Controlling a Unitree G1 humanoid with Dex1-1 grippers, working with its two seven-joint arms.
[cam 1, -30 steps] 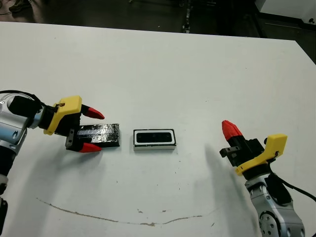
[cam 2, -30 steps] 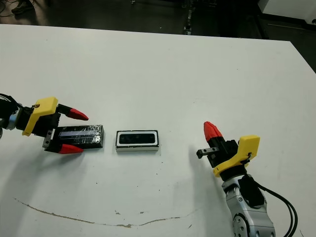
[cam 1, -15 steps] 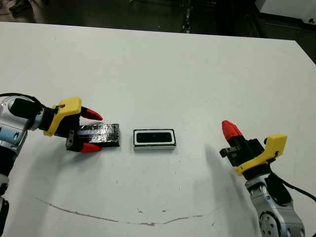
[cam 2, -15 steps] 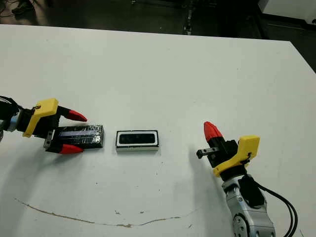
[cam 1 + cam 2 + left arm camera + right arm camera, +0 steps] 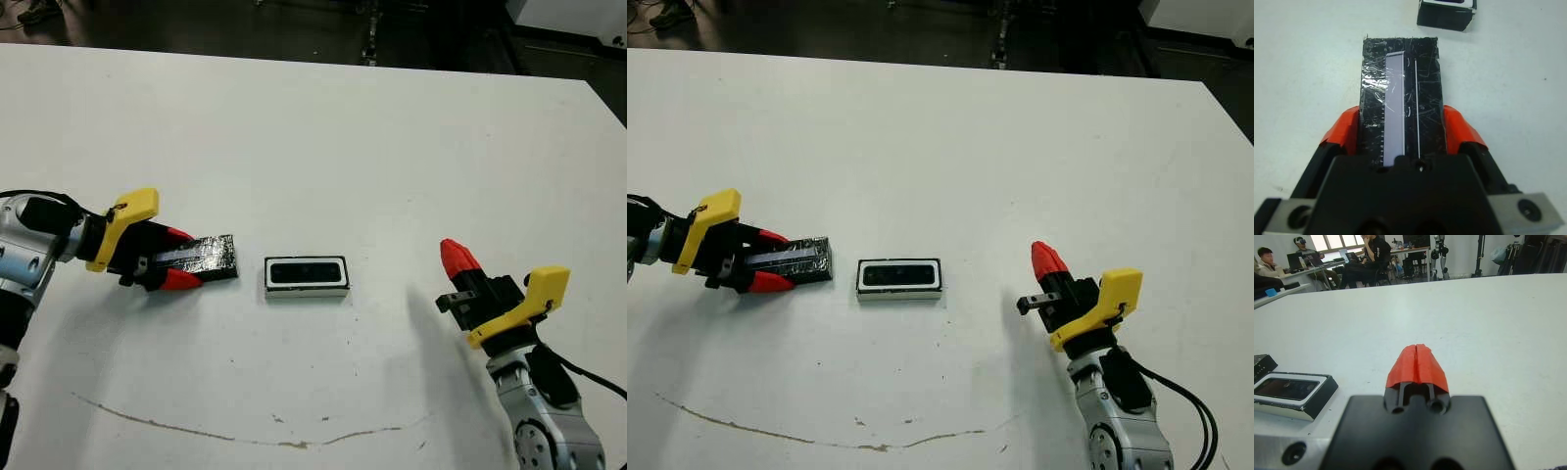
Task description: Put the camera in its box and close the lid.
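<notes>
The box (image 5: 307,291), a small white-rimmed tray, sits at mid-table with the glossy black camera (image 5: 306,273) lying inside it; both also show in the right wrist view, box (image 5: 1317,399) and camera (image 5: 1283,387). Just left of it is the lid (image 5: 208,254), a crinkly black slab, slightly skewed. My left gripper (image 5: 179,258) is closing on the lid's left end, one red finger (image 5: 1344,132) on each long side of the lid (image 5: 1400,83). My right gripper (image 5: 456,257) is off to the right of the box, shut on nothing, tips (image 5: 1417,363) pressed together.
A thin brown line (image 5: 196,431) marks the table near its front edge. The table's far edge (image 5: 294,61) meets a dark floor. Several people (image 5: 1366,254) sit at desks beyond the table in the right wrist view.
My left gripper's fingers are closing on the lid, which has turned slightly and shifted a little toward the table's far edge. The right arm, box and camera have not moved.
</notes>
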